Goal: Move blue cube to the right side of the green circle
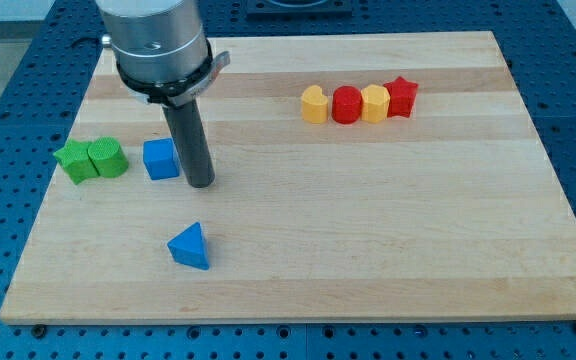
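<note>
The blue cube (160, 159) sits on the wooden board at the view's left, a short gap to the right of the green circle (109, 158). A green star (74, 161) touches the green circle on its left. My tip (200, 183) rests on the board just right of the blue cube, close to its right face or touching it. The dark rod rises from the tip to the silver arm body (156, 40) at the view's top left.
A blue triangle (190, 246) lies below my tip. A row at the view's upper right holds a yellow block (314, 104), a red circle (346, 104), a yellow block (375, 103) and a red star (402, 96). The board's left edge (53, 200) is near the green blocks.
</note>
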